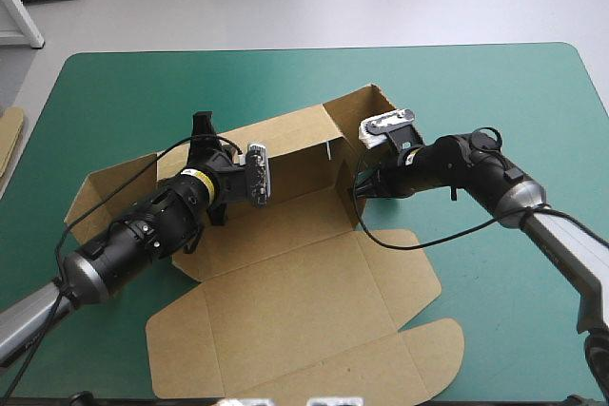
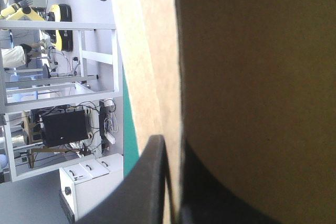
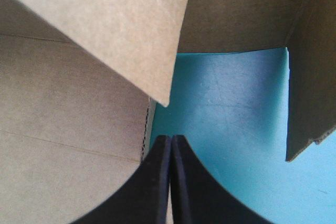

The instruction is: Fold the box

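The brown box [image 1: 295, 273] lies mid-table with its back wall [image 1: 285, 140] raised and the lid flat toward the near edge. My left gripper [image 1: 203, 130] is at the back wall's left end. In the left wrist view the board [image 2: 152, 51] runs between its black fingers [image 2: 149, 182], so this gripper [image 2: 176, 182] is shut on the box. My right gripper [image 1: 357, 192] is low at the raised right side wall. Seen from the right wrist, it [image 3: 171, 140] is shut in a pointed arch, tips over the teal-green cover [image 3: 226, 119] beside the box's floor panel [image 3: 63, 129]; a flap [image 3: 105, 19] hangs ahead.
An end flap [image 1: 105, 192] slants up at the box's left and another [image 1: 366, 106] stands at the far right corner. An edge of more brown board [image 1: 8, 135] shows at the table's left edge. Bare teal-green cover [image 1: 533, 121] lies to the right.
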You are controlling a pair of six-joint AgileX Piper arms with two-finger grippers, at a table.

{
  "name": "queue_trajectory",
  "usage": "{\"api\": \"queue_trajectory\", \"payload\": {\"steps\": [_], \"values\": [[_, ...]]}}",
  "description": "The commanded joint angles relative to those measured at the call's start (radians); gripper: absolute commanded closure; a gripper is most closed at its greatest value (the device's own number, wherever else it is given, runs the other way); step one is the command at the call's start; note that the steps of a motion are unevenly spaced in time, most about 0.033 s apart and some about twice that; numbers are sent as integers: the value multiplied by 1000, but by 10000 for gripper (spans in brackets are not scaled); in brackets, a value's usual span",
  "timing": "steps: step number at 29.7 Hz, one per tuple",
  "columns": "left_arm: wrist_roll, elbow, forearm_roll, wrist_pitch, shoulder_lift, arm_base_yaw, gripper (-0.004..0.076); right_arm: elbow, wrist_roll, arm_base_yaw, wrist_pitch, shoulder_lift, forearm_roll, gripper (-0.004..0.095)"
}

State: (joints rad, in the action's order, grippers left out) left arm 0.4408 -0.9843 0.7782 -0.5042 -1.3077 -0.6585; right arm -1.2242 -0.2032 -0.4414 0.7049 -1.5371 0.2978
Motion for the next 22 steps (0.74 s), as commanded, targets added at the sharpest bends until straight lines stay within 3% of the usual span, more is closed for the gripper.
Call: {"api": "queue_trajectory", "payload": {"steps": [1, 5, 14, 22], "values": [[-12, -6, -34, -21, 8, -10, 733, -79, 10, -1, -14, 38, -2, 907], [-14, -2, -38, -23, 2, -10, 733, -172, 41, -1, 17, 31, -46, 907], [-15, -2, -37, -25, 2, -10, 732, -601, 86, 10, 251, -166, -80, 908], [-15, -2, -37, -24, 2, -10, 733, -1001, 90, 97, 446, -359, 17, 908]]}}
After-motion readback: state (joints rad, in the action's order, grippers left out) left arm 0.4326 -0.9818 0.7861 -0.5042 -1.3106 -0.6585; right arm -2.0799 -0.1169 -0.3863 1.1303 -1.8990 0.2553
